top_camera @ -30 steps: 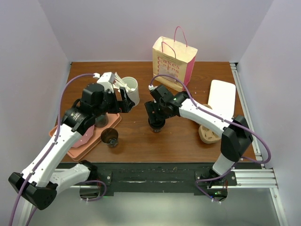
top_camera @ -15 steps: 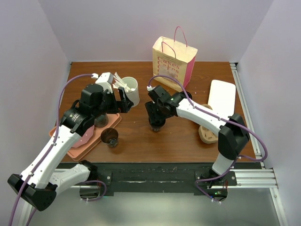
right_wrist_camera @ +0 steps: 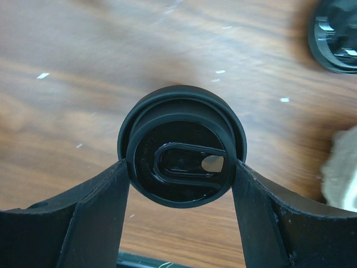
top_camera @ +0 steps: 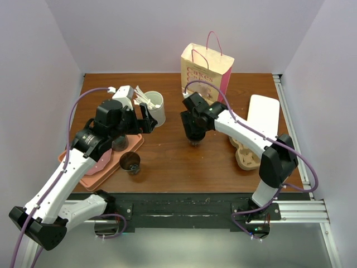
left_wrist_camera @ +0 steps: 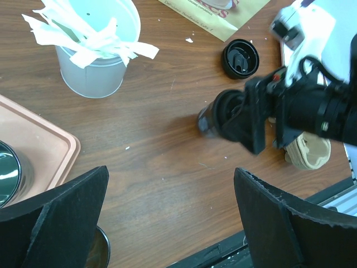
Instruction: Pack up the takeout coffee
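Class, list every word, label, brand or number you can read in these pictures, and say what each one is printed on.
"Cakes": pink print repeated in rows on the front of the bag. It is blurred, so this reading is not certain.
Small print along the bag's edge in the left wrist view: too blurred to read.
Raised marks on the lid of the coffee: too faint to read.
No other text shows.

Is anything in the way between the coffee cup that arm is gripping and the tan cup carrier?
Nothing visible. The right gripper is closed on the takeout coffee, and only bare table lies between it and the carrier. A loose black lid sits aside, nearer the paper bag.
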You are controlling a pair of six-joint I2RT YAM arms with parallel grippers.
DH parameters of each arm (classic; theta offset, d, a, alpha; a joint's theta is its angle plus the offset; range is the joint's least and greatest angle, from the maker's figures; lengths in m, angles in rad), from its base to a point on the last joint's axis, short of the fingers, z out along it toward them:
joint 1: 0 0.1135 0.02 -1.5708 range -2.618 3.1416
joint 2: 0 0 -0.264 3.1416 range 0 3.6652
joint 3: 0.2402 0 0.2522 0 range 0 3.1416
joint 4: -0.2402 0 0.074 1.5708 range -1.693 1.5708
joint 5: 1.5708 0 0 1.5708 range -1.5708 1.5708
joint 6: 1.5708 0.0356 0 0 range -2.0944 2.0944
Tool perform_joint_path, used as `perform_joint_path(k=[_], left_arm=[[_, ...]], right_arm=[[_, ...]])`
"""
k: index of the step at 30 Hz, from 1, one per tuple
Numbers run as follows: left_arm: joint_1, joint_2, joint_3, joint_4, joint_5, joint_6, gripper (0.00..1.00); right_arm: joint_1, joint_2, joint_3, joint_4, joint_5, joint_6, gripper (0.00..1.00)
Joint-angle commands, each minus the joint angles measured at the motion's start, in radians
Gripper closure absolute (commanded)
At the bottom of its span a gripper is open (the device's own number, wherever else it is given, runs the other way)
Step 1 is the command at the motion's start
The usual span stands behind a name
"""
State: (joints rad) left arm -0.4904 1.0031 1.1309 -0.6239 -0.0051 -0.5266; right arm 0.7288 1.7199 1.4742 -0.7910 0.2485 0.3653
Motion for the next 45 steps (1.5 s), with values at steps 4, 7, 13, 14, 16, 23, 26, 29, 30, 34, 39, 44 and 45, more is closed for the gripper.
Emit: perform_joint_path(k=[4,7,13,14,16,23,26,29,30,34,39,44,45], left_arm=[[0.006,-0.014,0.018,0.007,-0.024,0.023,0.00],[0.004,-0.008,0.023,0.007,-0.022,0.022,0.00],[0.004,0.003,0.035,0.000,-0.021,0.022,0.00],[0.004,0.005,0.036,-0.002,-0.029,0.022,0.00],[0.004,0.005,0.041,-0.008,-0.032,0.023,0.00],[0.004,0.009,0.043,-0.014,-0.036,0.025,0.00],[0.004,0.017,0.050,-0.022,-0.042,0.023,0.00],[0.006,0.019,0.059,-0.028,-0.059,0.014,0.00],[0.004,0.022,0.061,-0.037,-0.064,0.014,0.00],[0.004,0.028,0.066,-0.036,-0.058,0.014,0.00],[0.004,0.034,0.066,-0.028,-0.030,0.017,0.00],[0.004,0.029,0.069,-0.017,-0.007,0.020,0.00],[0.004,0.029,0.070,-0.019,-0.004,0.020,0.00]], right_arm=[[-0.130,-0.032,-0.002,-0.043,0.025,-0.055,0.42],[-0.178,-0.037,-0.025,-0.047,0.023,-0.065,0.41],[-0.230,-0.059,-0.084,-0.036,0.017,-0.066,0.41],[-0.239,-0.065,-0.098,-0.022,0.015,-0.065,0.41],[-0.250,-0.086,-0.136,-0.001,0.008,-0.060,0.41],[-0.284,-0.103,-0.166,0.006,0.005,-0.046,0.39],[-0.290,-0.111,-0.167,0.016,0.002,-0.035,0.33],[-0.289,-0.123,-0.155,0.015,-0.009,-0.038,0.27],[-0.290,-0.125,-0.140,0.009,-0.011,-0.039,0.23],[-0.289,-0.135,-0.097,-0.027,-0.012,-0.051,0.16],[-0.289,-0.146,-0.063,-0.043,-0.026,-0.057,0.07],[-0.290,-0.166,-0.013,-0.077,-0.025,-0.060,0.04],[-0.290,-0.171,0.004,-0.091,-0.026,-0.071,0.04]])
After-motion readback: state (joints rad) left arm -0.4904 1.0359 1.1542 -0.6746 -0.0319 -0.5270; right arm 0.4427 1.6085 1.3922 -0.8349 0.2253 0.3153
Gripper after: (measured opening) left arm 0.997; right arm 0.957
